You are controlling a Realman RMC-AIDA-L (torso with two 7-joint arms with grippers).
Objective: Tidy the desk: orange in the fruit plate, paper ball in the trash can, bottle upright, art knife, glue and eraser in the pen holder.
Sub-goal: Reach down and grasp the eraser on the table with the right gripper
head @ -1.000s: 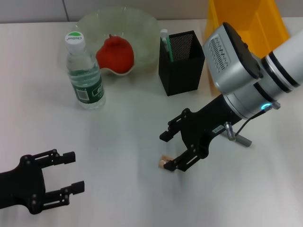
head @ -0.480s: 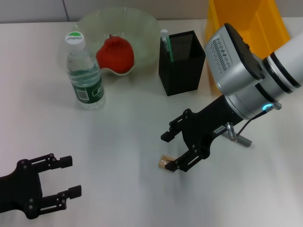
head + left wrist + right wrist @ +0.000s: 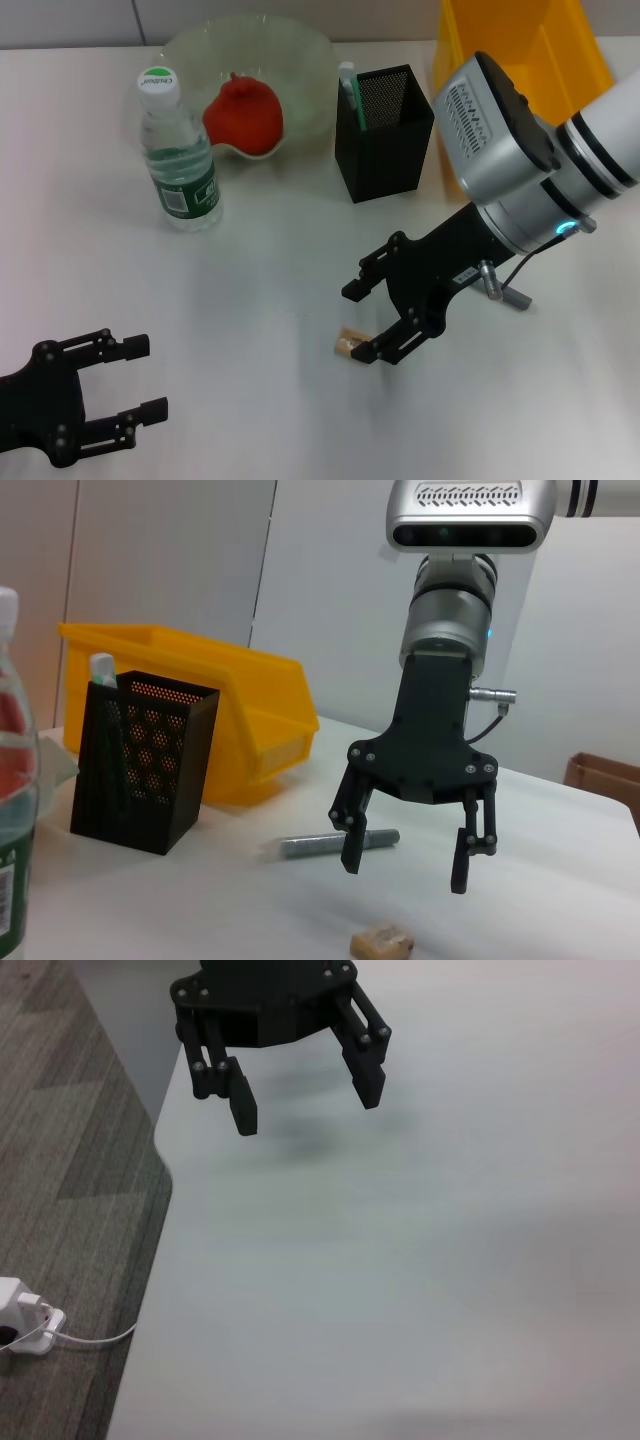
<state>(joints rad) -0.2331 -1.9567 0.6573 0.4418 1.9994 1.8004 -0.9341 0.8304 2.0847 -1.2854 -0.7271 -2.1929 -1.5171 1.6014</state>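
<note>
My right gripper (image 3: 358, 322) is open and hangs just above the table, with a small tan eraser (image 3: 347, 343) by its lower finger. The left wrist view shows this gripper (image 3: 405, 872) above the eraser (image 3: 381, 942). A grey art knife (image 3: 501, 290) lies behind the right arm and also shows in the left wrist view (image 3: 330, 843). The black mesh pen holder (image 3: 385, 110) holds a white-and-green stick (image 3: 347, 85). A water bottle (image 3: 178, 150) stands upright. A red round fruit (image 3: 243, 115) lies in the glass plate (image 3: 300, 60). My left gripper (image 3: 148, 377) is open and empty at the near left. No paper ball is in view.
A yellow bin (image 3: 520, 50) stands at the back right, beside the pen holder. The right wrist view shows my left gripper (image 3: 300, 1110) near the table's edge (image 3: 165, 1190), with carpet and a white power strip (image 3: 20, 1315) below.
My left gripper has barely moved and stays at the near left. My right gripper has barely shifted and stays open by the eraser.
</note>
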